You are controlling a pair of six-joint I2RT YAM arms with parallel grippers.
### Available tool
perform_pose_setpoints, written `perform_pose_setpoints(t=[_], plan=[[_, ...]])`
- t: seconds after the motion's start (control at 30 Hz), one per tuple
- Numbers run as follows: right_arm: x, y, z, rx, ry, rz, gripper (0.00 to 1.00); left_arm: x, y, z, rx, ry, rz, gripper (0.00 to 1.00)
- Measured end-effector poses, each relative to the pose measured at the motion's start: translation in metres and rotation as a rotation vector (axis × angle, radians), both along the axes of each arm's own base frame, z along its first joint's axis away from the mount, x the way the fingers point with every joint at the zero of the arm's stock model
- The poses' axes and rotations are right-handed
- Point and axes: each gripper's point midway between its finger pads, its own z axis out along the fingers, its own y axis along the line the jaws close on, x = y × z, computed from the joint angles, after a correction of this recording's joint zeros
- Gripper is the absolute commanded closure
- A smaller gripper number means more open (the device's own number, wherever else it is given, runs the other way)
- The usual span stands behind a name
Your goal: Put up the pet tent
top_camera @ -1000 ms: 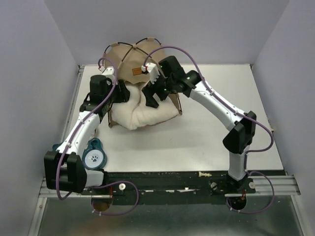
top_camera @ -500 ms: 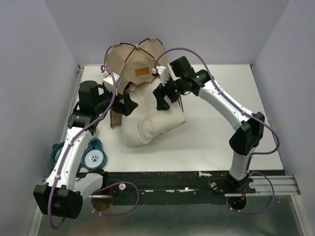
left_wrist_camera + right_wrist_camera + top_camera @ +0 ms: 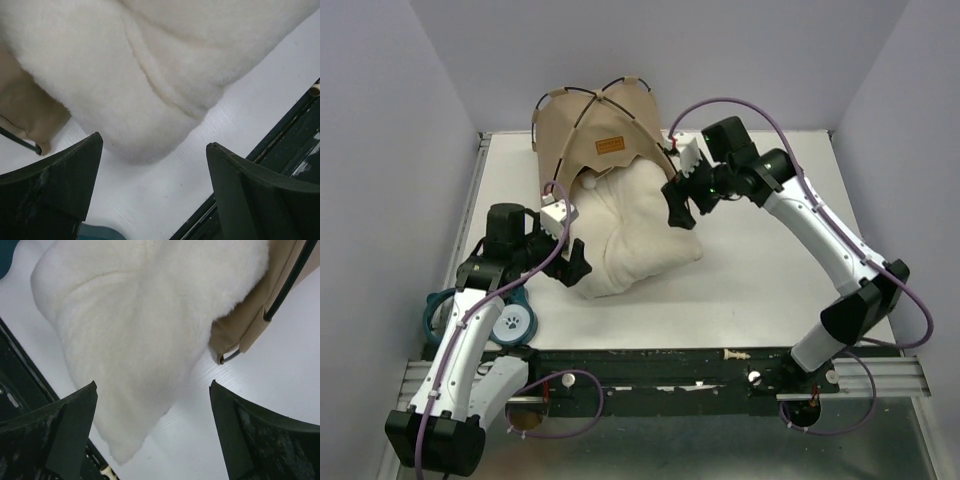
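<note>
The pet tent (image 3: 592,125) stands toward the far left of the white table (image 3: 760,290) as a tan fabric dome. Thin black poles (image 3: 582,118) arch over its top, and a small brown label (image 3: 610,145) faces forward. A white fluffy cushion (image 3: 638,228) bulges out of its front opening and slumps onto the table toward the arms. The left gripper (image 3: 576,268) hovers well above the table at the cushion's near-left edge. Its wrist view shows the dark fingers (image 3: 60,175) spread wide with nothing between them, the cushion's rim just ahead and a flap of tan fabric off to the left. The right gripper (image 3: 680,208) is at the cushion's far-right side, beside the tent's front edge. Its jaws are likewise parted and empty, and its wrist view shows fleece ahead and a tan pole sleeve to the right. A teal item with a white paw-print disc (image 3: 510,322) lies near the left arm's base.
</note>
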Motion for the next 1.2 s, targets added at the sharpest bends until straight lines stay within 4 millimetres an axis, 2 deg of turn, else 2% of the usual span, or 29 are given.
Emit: perform_pose_setpoints(t=[0.1,0.2,0.27,0.33,0.4,0.5,0.57,0.63,0.73,0.8,0.9,1.0,1.07,1.13,1.17,1.2], plan=[[-0.032,-0.021,-0.011,-0.01,0.065,0.019,0.0,-0.007,0.009,-0.025,0.055,0.059,0.012,0.01],[-0.073,-0.039,-0.036,-0.043,0.171,0.059,0.0,-0.01,0.013,-0.035,0.085,0.085,-0.001,0.01],[-0.09,-0.046,-0.053,-0.067,0.235,0.076,0.0,-0.009,0.014,-0.041,0.098,0.11,-0.011,0.01],[-0.097,-0.049,-0.065,-0.085,0.278,0.084,0.0,-0.006,0.014,-0.05,0.114,0.158,-0.017,0.01],[-0.097,-0.049,-0.071,-0.098,0.296,0.088,0.0,0.0,0.016,-0.057,0.164,0.194,-0.028,0.01],[-0.095,-0.046,-0.076,-0.105,0.309,0.094,0.0,0.01,0.017,-0.051,0.238,0.133,-0.076,0.01],[-0.092,-0.043,-0.078,-0.102,0.318,0.098,0.0,0.008,0.017,-0.047,0.276,0.063,-0.127,0.01],[-0.089,-0.04,-0.078,-0.099,0.322,0.099,0.0,-0.003,0.018,-0.052,0.324,-0.008,-0.191,0.01],[-0.085,-0.037,-0.076,-0.094,0.321,0.093,0.03,-0.024,0.014,-0.079,0.387,-0.035,-0.295,0.01],[-0.081,-0.034,-0.072,-0.085,0.312,0.09,0.08,-0.035,0.011,-0.104,0.427,-0.023,-0.354,0.01],[-0.078,-0.032,-0.068,-0.078,0.303,0.091,0.25,-0.038,0.011,-0.136,0.471,-0.001,-0.38,0.01],[-0.073,-0.029,-0.071,-0.08,0.298,0.091,0.34,-0.029,0.009,-0.147,0.493,-0.034,-0.37,0.01],[-0.069,-0.029,-0.076,-0.095,0.3,0.086,0.43,-0.017,0.004,-0.149,0.502,-0.081,-0.348,0.07],[-0.066,-0.03,-0.082,-0.111,0.303,0.081,0.54,-0.005,0.001,-0.15,0.515,-0.116,-0.305,0.21],[-0.065,-0.029,-0.084,-0.115,0.306,0.08,0.59,-0.001,0.001,-0.15,0.52,-0.127,-0.286,0.33],[-0.064,-0.029,-0.085,-0.116,0.307,0.079,0.64,0.003,0.0,-0.148,0.52,-0.142,-0.268,0.51]])
